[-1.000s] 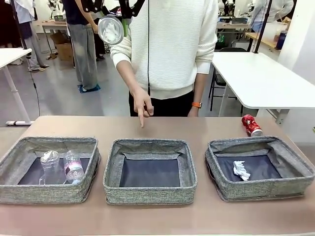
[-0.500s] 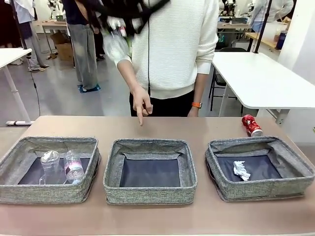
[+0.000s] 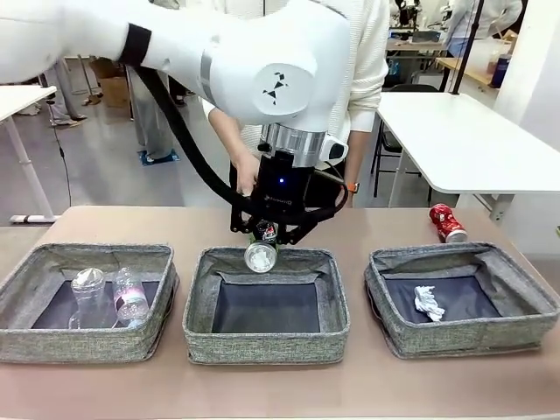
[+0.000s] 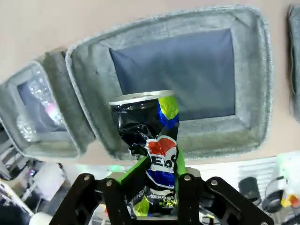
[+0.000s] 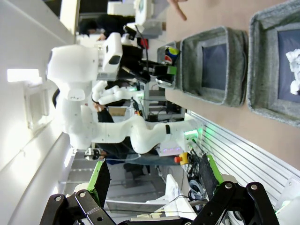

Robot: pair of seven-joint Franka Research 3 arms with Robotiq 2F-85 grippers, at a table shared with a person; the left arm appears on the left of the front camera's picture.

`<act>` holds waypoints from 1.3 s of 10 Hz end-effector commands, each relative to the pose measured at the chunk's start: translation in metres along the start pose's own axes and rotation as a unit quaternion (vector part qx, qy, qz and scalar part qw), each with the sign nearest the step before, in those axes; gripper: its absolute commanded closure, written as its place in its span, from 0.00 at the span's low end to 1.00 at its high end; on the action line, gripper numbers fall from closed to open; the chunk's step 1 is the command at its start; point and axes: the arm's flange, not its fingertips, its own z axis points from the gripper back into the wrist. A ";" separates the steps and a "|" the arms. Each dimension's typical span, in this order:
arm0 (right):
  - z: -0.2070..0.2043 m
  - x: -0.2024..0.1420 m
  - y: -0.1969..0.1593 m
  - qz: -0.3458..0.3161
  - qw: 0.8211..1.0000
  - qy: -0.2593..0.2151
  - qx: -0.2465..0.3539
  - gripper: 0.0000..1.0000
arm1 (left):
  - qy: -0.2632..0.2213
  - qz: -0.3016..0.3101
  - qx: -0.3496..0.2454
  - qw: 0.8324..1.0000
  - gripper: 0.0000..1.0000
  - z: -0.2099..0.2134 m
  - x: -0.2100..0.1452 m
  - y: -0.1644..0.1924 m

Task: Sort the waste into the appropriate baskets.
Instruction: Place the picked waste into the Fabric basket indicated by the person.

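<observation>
Because the dark multicoloured can [image 4: 151,154] belongs with metal waste rather than with plastic or paper, it is carried clamped in the left tool [image 3: 265,238] and is held over the far rim of the middle basket [image 3: 199,302], whose dark bottom is bare. In the left wrist view the dented can is seen gripped near its base between the green pads, its silver top pointing down toward that basket. The left arm is stretched in from the picture's left across the middle of the surface [image 3: 262,385], with its wrist turned so the tool points steeply downward. Judged from this pose, release into the middle basket is the step in hand.

The clear plastic bottle [image 3: 130,295] and the clear plastic cup [image 3: 88,296] are lying together in the left basket [image 3: 26,337], and the crumpled white paper wad [image 3: 429,303] is resting in the right basket [image 3: 394,328]. The crushed red can [image 3: 447,222] is left on the surface just behind the right basket, not yet sorted. The right tool [image 5: 154,187] is kept back from the work, its fingers standing wide apart and holding nothing.
</observation>
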 end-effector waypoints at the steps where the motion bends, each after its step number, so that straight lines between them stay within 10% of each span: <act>1: 0.002 0.001 0.002 0.009 1.000 0.000 0.009 0.00 | -0.004 -0.016 -0.017 1.000 0.75 0.040 -0.001 0.019; 4: 0.002 0.001 0.002 0.009 1.000 0.000 0.009 0.00 | -0.005 -0.020 -0.025 0.999 0.75 0.041 -0.002 0.019; 5: 0.002 0.001 0.002 0.009 1.000 0.000 0.009 0.00 | 0.001 -0.020 -0.030 0.999 0.62 0.041 -0.001 0.019; 6: 0.002 0.001 0.002 0.009 1.000 0.000 0.009 0.00 | -0.002 -0.029 -0.024 0.999 0.16 0.041 0.000 0.018; 7: 0.002 0.001 0.002 0.009 1.000 0.000 0.009 0.00 | -0.003 -0.030 -0.024 0.999 0.03 0.041 0.000 0.018; 13: 0.002 0.001 0.002 0.009 1.000 0.000 0.009 0.00 | 0.006 -0.046 -0.044 0.998 0.00 0.043 0.001 0.024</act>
